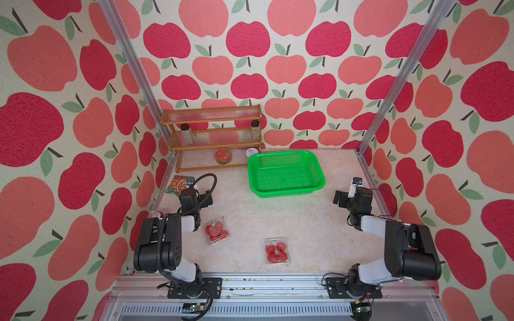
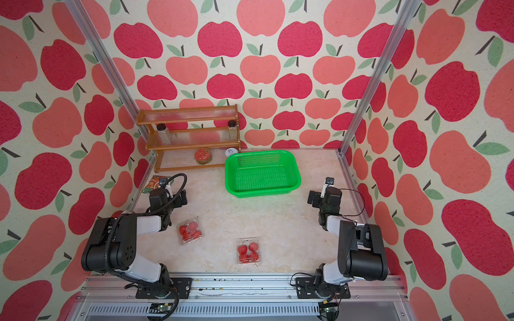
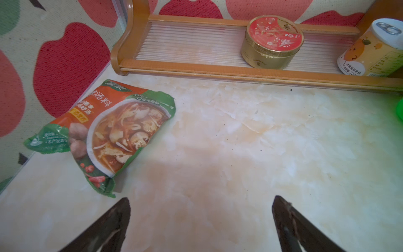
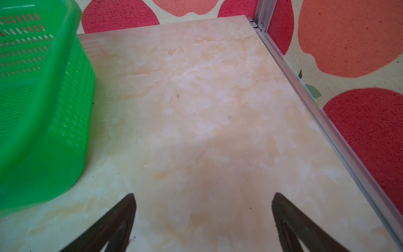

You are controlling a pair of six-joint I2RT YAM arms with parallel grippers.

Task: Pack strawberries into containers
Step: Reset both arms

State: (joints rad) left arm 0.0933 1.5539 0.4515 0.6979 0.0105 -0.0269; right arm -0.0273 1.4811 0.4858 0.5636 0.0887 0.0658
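Your left gripper (image 3: 201,201) and right gripper (image 4: 204,197) gape empty; strawberries (image 1: 274,253) sit in both boxes (image 1: 216,231) near the bench's (image 1: 306,222) front edge. A careless sweep could knock one off.

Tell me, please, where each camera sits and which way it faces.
Top views: high over the near edge, looking down and back; left arm, right arm, containers, basket.
Left wrist: on left arm, looking past the open left gripper at packet, rack, tin.
Right wrist: on right arm, looking past the open right gripper at basket and table corner.
Shared with top views: tin (left wrist), basket (right wrist).
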